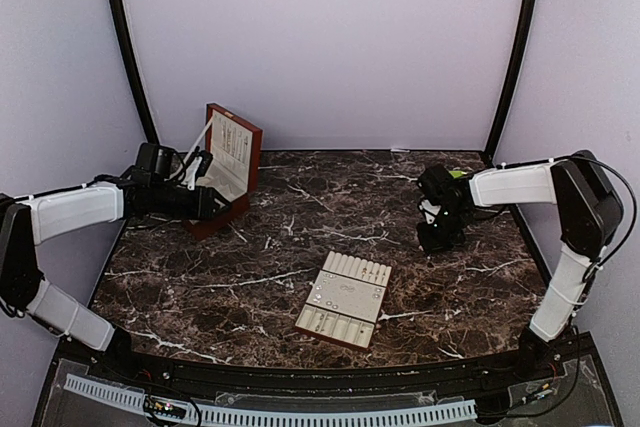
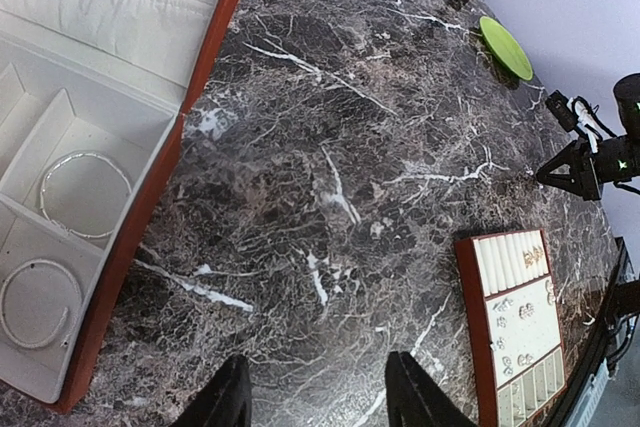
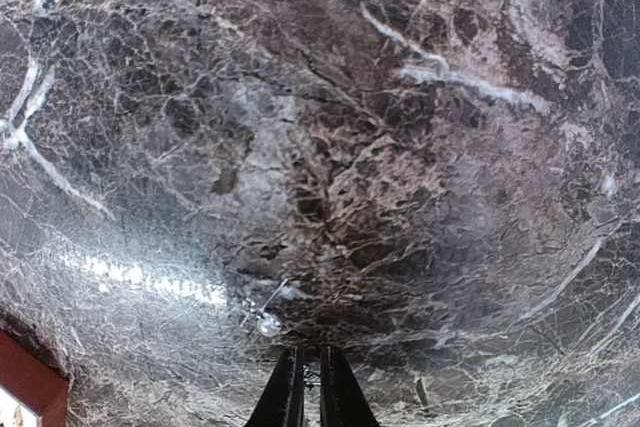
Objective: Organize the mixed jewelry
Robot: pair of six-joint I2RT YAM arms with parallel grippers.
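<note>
A small pearl-like jewelry piece [image 3: 268, 323] with a thin wire lies on the marble table, just left of my right gripper [image 3: 308, 379]. Its jaws are nearly together, with a tiny dark bit in the narrow gap. In the top view this gripper [image 1: 438, 239] points down at the table's right side. Several tiny silvery pieces [image 2: 520, 317] lie in the cream insert tray [image 2: 470, 317], which sits front-centre in the top view [image 1: 362, 270]. My left gripper [image 2: 318, 359] is open and empty above bare marble, beside the red-brown box [image 1: 235, 152].
The box [image 2: 150, 207] stands open, with two silver bangles [image 2: 85, 154] in its cream compartments and chains along the lid. A green disc [image 2: 505, 47] lies at the back right of the table. Curved black posts stand at both back corners.
</note>
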